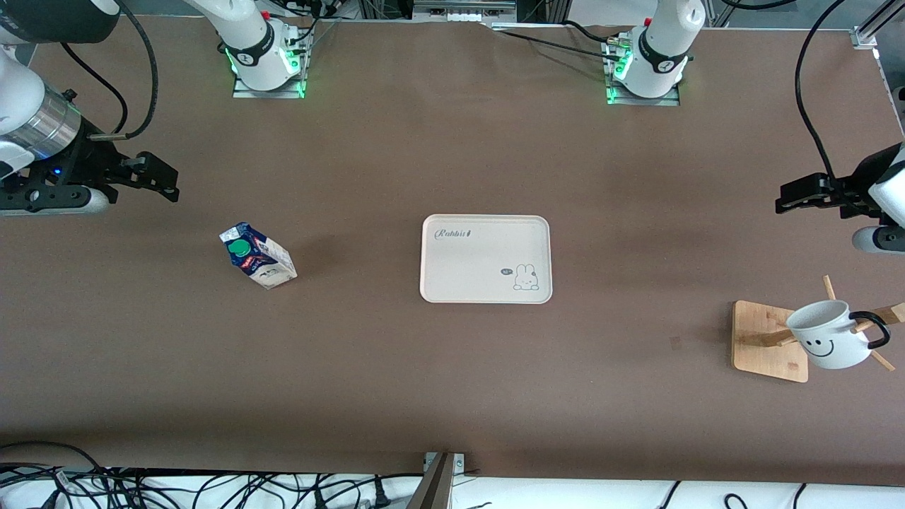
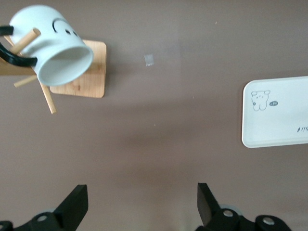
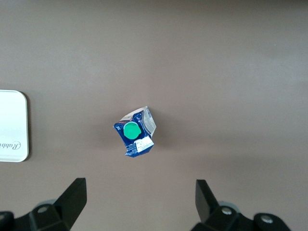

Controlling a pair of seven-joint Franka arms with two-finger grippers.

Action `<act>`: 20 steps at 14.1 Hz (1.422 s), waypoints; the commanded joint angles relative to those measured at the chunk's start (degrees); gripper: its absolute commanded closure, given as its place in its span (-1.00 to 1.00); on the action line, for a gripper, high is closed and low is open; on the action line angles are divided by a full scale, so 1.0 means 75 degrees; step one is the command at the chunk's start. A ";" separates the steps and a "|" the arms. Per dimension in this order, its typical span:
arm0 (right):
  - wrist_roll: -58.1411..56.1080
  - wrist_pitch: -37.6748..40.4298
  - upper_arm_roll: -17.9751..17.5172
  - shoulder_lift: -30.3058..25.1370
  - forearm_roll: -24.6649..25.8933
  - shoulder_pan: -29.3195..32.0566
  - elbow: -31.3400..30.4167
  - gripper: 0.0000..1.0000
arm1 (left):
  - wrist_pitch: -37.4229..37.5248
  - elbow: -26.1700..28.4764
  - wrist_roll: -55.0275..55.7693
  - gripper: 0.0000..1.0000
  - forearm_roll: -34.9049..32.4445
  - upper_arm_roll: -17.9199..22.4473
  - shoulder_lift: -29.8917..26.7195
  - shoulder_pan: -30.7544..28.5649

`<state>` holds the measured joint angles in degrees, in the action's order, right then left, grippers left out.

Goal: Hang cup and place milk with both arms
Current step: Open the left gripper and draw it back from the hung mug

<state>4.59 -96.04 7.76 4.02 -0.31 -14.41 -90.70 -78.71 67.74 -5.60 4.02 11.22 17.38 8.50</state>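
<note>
— Two grippers, both up in the air. What are they holding?
— Neither holds anything. The left gripper [image 1: 786,198] and the right gripper [image 1: 164,185] both gape wide.
— The cup [image 1: 831,343]?
— Hung by its handle on the wooden rack [image 1: 768,341], at four o'clock from the tray [image 1: 486,259].
— The milk [image 1: 257,255]?
— Upright on the table [image 1: 452,367], at nine o'clock from the tray.

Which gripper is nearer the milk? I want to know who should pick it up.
The right. The right gripper hangs open near the milk, while the left gripper hangs open at the table's left-arm end, by the cup.
</note>
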 commanded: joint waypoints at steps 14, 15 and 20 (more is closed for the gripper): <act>0.0055 0.0125 -0.0004 0.0050 0.0053 0.0022 0.0151 -1.00 | -0.1036 0.2718 0.0970 -1.00 -0.0030 -0.0008 -0.1963 0.0285; 0.0055 0.0125 -0.0004 0.0050 0.0053 0.0022 0.0151 -1.00 | -0.1164 0.3035 0.0970 -1.00 -0.0113 -0.0008 -0.2221 0.0261; 0.0055 0.0137 -0.0004 0.0050 0.0053 0.0022 0.0151 -1.00 | -0.1037 0.3097 0.0829 -1.00 -0.0546 0.0039 -0.2282 -0.0020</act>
<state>4.59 -95.99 7.77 4.02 -0.31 -14.40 -90.70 -85.95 88.86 0.89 2.47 11.94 1.94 8.67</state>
